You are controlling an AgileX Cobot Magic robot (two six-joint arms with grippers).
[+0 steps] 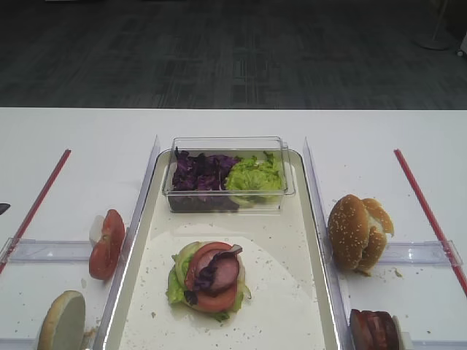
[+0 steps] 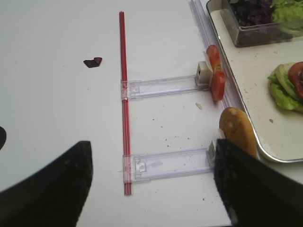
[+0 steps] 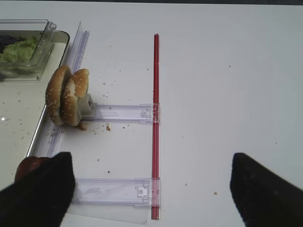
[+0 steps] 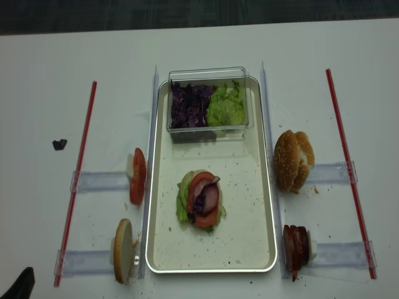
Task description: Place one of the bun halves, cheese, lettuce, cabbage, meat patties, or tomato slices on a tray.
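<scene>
The tray holds a stack of lettuce, tomato, meat and cabbage. More cabbage and lettuce fill a clear box. Left of the tray stand tomato slices and one bun half. On its right are two bun halves and meat patties. Cheese is out of view. My left gripper hangs open above the table, its right finger beside the bun half. My right gripper is open over a clear holder, holding nothing.
Red strips run along both sides, joined to clear plastic holders. A loose purple cabbage scrap lies left of the left strip. Crumbs dot the tray and table.
</scene>
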